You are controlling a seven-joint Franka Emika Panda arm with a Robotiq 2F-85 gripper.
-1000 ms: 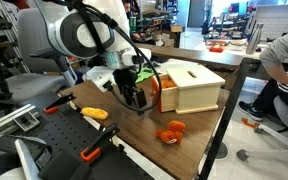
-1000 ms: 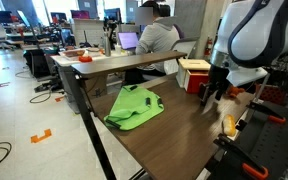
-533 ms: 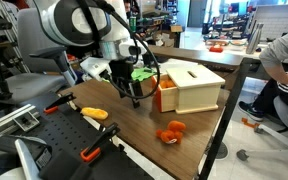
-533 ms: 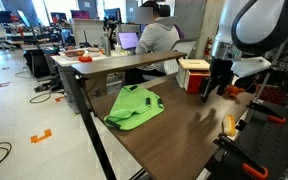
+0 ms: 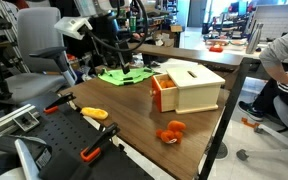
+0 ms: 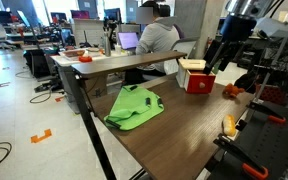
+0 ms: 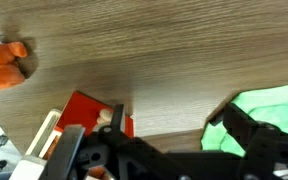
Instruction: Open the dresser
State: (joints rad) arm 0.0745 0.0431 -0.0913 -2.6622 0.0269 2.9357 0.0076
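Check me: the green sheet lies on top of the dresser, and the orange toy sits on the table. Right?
Not quite. In an exterior view the green sheet lies flat on the table beside the dresser, not on top of it. The orange toy does sit on the table.

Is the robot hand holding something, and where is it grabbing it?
Nothing. The gripper hangs open and empty above the table, near the dresser.

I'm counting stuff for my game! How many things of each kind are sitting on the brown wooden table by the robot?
Dresser: 1
Orange toy: 1
Green cloth: 1
Total: 3
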